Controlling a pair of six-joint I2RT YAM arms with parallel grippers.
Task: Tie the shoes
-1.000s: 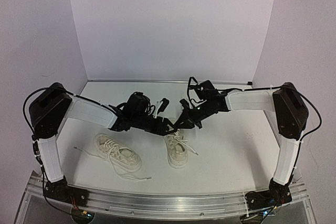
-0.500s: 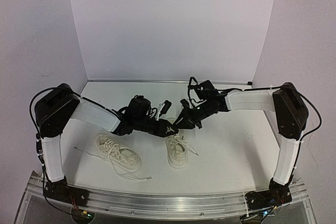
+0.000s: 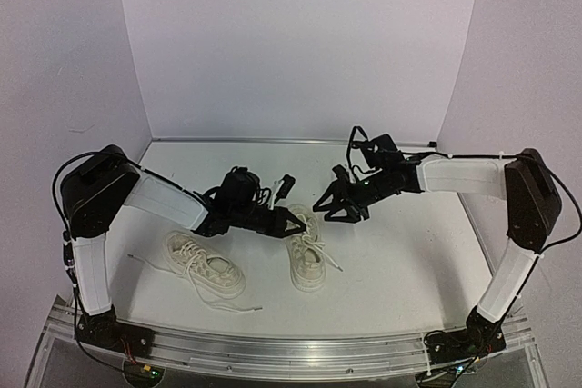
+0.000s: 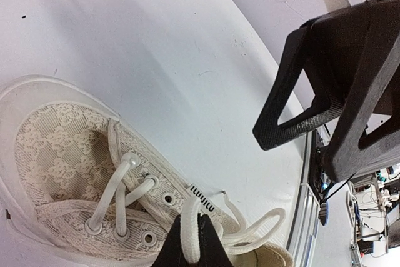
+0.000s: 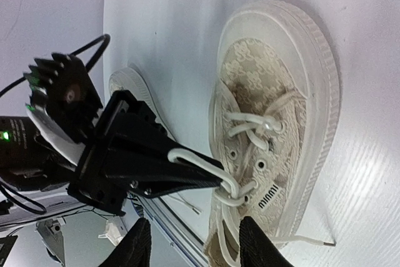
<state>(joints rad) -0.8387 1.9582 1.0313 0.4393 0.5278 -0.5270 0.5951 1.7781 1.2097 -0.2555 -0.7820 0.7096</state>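
White table [image 3: 409, 261]: left hand [image 3: 298, 222] pinches lace loop [image 5: 187, 153].

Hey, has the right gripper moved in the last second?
Yes. The right gripper has drawn back toward the right wall, off the shoe it was hovering over. The shoe itself has stayed put.

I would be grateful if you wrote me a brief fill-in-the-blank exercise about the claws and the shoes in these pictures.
The left claw is shut on a loop of ____ from the middle shoe. The right claw stands ____ with nothing between its jaws. In the top view, the other shoe lies to the ____ of the middle shoe.
Missing words: lace; open; left.
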